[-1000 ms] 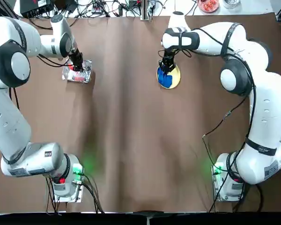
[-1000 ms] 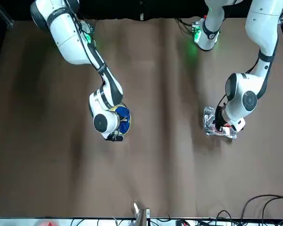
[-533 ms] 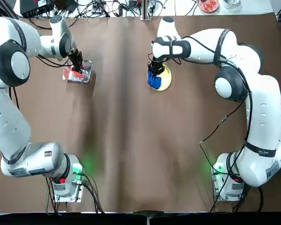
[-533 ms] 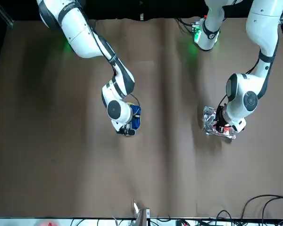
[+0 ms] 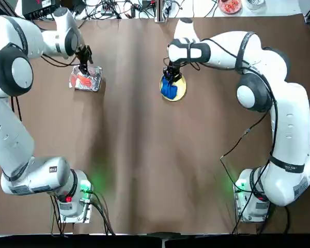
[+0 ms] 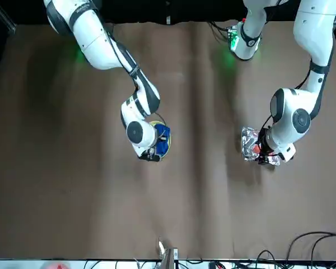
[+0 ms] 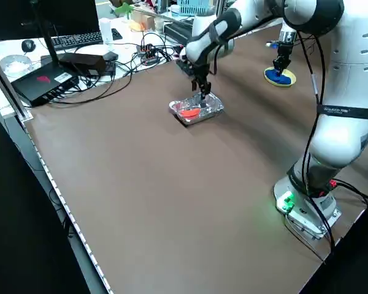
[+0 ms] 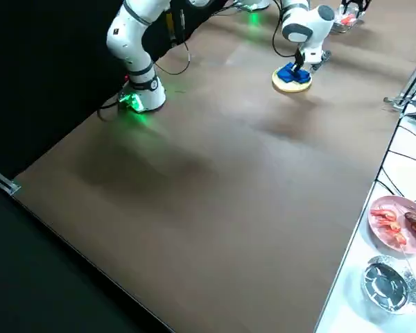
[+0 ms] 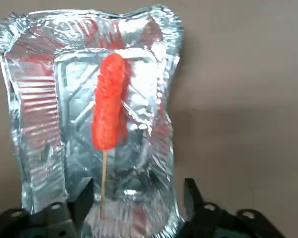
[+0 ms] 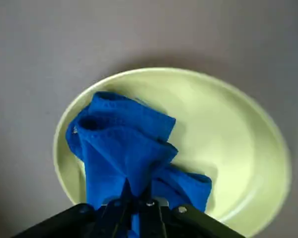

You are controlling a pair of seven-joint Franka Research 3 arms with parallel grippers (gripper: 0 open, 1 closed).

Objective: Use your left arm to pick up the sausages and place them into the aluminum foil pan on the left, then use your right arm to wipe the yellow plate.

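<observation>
The sausage (image 9: 108,101), 1 red-orange piece on 1 thin wooden stick (image 9: 104,183), lay inside the aluminum foil pan (image 9: 37,114). The left gripper (image 9: 139,198) was positioned at the pan, its 2 fingers wide apart with nothing between them. The right gripper (image 10: 138,193) was over the yellow plate (image 10: 223,144), its 2 fingers clamped on a bunched blue cloth (image 10: 124,144). The cloth covered part of the plate. The sausage appeared rough-surfaced; the pan's walls were crinkled, with red reflections.
</observation>
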